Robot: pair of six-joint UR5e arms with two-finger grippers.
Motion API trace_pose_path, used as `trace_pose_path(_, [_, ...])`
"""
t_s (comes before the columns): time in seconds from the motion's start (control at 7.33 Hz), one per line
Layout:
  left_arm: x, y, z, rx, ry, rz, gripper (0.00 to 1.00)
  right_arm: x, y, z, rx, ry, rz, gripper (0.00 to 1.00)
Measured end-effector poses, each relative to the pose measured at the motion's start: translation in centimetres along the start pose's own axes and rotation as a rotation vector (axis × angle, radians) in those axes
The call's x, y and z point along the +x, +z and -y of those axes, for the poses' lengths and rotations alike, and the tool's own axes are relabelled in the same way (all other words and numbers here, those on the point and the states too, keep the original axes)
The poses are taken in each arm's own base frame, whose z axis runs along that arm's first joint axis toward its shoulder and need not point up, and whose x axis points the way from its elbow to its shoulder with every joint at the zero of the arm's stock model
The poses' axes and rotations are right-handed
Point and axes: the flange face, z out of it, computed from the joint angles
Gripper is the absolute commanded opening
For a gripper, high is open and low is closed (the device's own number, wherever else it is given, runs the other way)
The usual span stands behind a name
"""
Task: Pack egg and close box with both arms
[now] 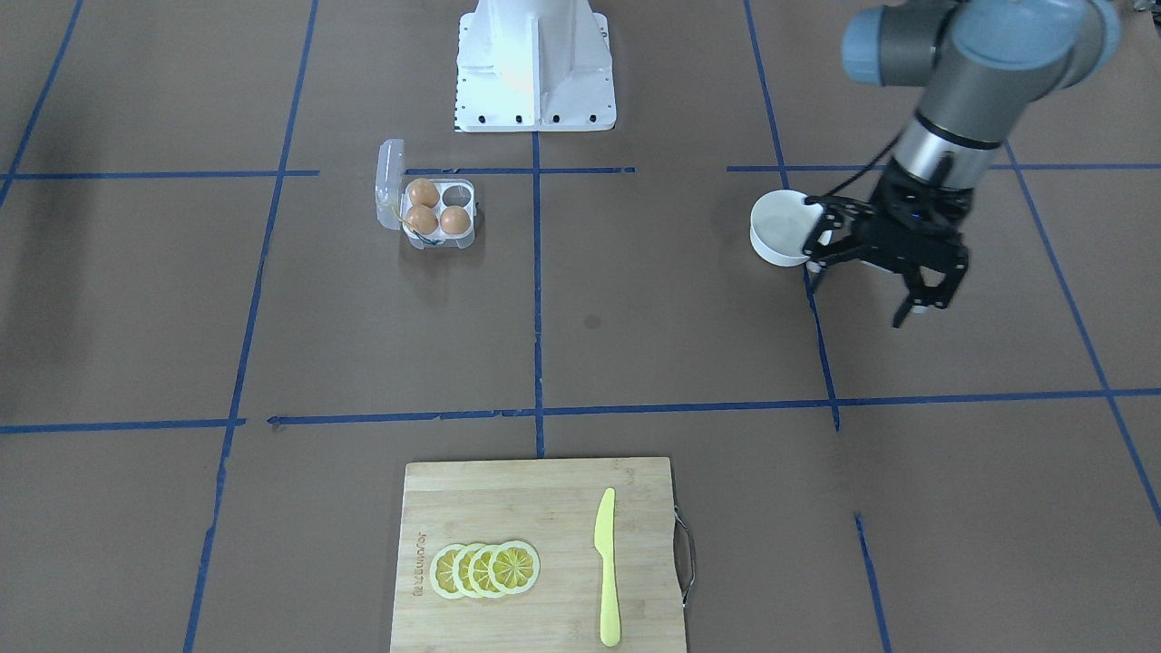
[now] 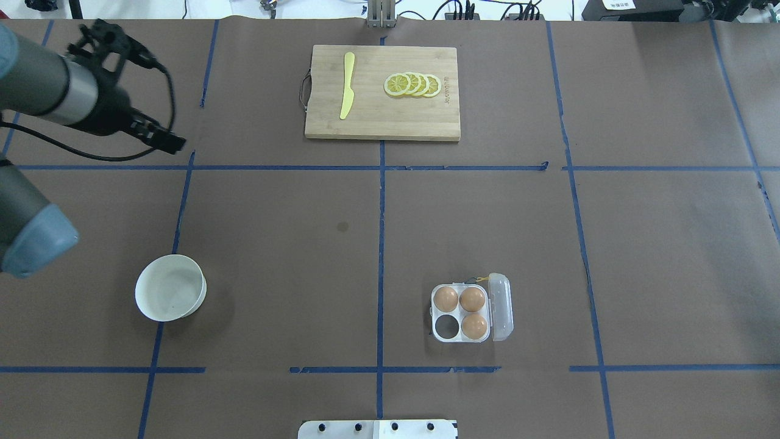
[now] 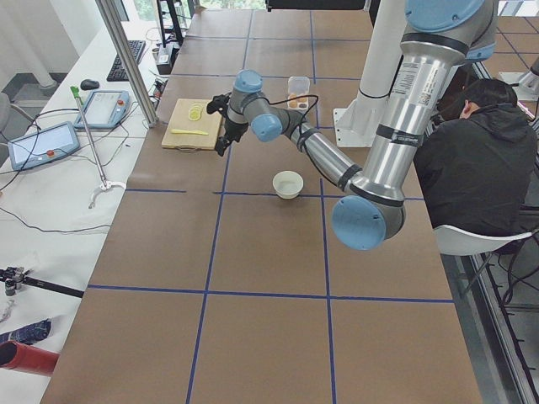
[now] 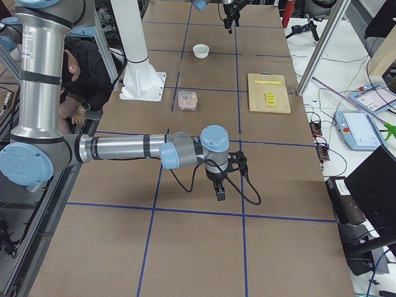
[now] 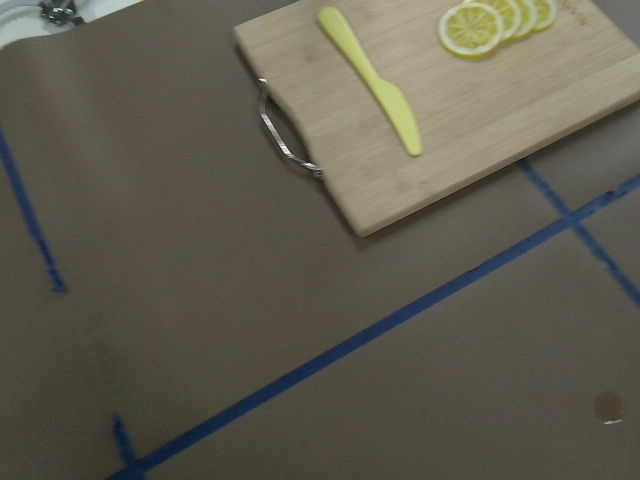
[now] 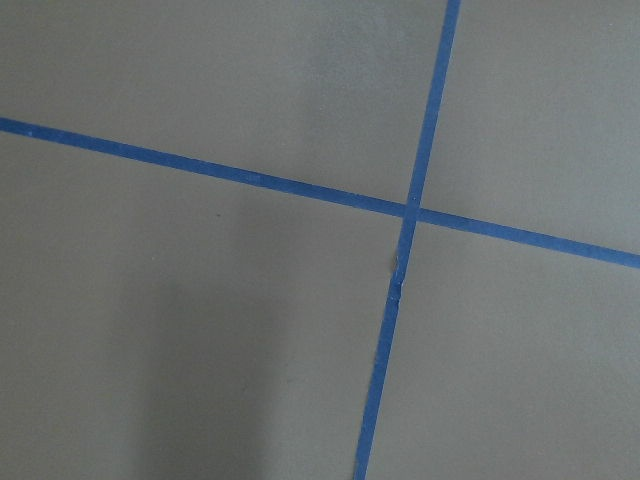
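The clear egg box (image 2: 463,313) stands with its lid (image 2: 501,305) hinged open. It also shows in the front view (image 1: 437,238). Three brown eggs (image 2: 472,299) fill three of its cells, and I cannot tell which is the task's egg. One cell (image 2: 446,327) is empty. My left gripper (image 1: 862,290) is open and empty, raised beside the white bowl, far from the box. In the overhead view the left gripper (image 2: 143,85) is at the far left. My right gripper (image 4: 221,189) shows only in the right side view, far from the box; I cannot tell whether it is open or closed.
The round white bowl (image 2: 169,288) looks empty. A wooden cutting board (image 2: 378,119) with a yellow knife (image 2: 347,85) and lemon slices (image 2: 413,85) lies at the far side. The white pedestal (image 1: 535,63) stands behind the box. A person (image 3: 476,160) sits by the robot.
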Motion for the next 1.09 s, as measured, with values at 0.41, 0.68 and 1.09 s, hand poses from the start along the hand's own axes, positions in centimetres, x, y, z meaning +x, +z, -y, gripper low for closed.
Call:
trace_pose_path(0.41, [-23.9, -1.8, -11.5, -0.163, -0.095, 0.099, 1.0, 0.0, 0.0, -0.1, -0.002, 0.003, 0.004, 1.0])
trace_pose_path(0.68, [-30.8, -3.8, -20.9, -0.229, -0.229, 0.087, 1.0, -0.1, -0.1, -0.1, 0.0, 0.001, 0.007, 1.0])
trace_pose_path(1.09, [-31.7, -5.4, -25.2, -0.323, -0.286, 0.009, 1.0, -0.3, -0.2, 0.0, 0.004, -0.002, 0.008, 1.0])
